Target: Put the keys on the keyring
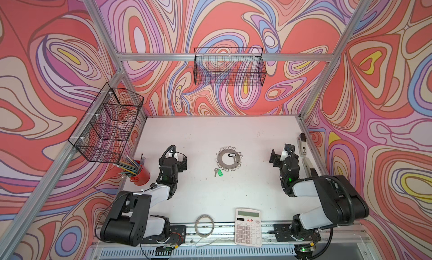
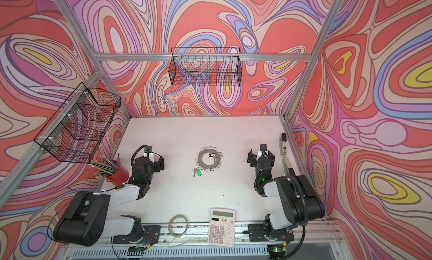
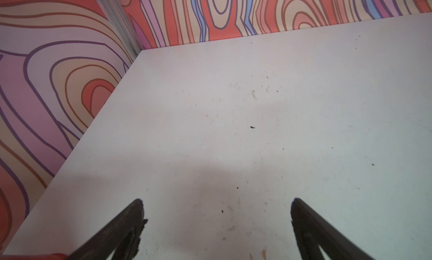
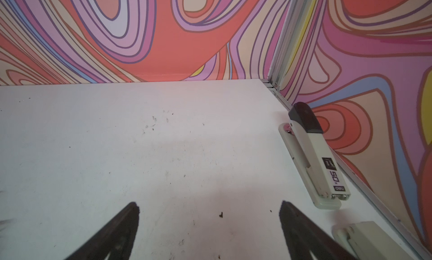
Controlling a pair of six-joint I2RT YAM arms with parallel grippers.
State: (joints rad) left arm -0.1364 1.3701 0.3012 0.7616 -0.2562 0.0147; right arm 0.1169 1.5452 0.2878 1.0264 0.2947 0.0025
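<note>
The keyring (image 1: pixel 221 162) is laid mid-way across the desk (image 1: pixel 198 134), with the black-tagged key (image 1: pixel 232 155) at its hole and the green-tagged key (image 1: pixel 218 172) just beside its rim. The left fingers (image 3: pixel 131 214) and right fingers (image 4: pixel 124 216) are held apart, empty, to either side.

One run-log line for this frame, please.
left claw open, empty | right claw open, empty | green-tag key on table beside keyring | black-tag key over keyring hole

- I'm driving a robot lab cell: silver aluminium frame rails (image 1: pixel 159 57) box in a scuffed white tabletop (image 1: pixel 210 130), with swirl-printed pink and orange wall panels (image 1: pixel 233 20) all round.
- Staged desk props: a black wire-mesh basket (image 1: pixel 230 70) at upper centre, a white push-button calculator (image 1: pixel 247 227) at lower centre.
</note>
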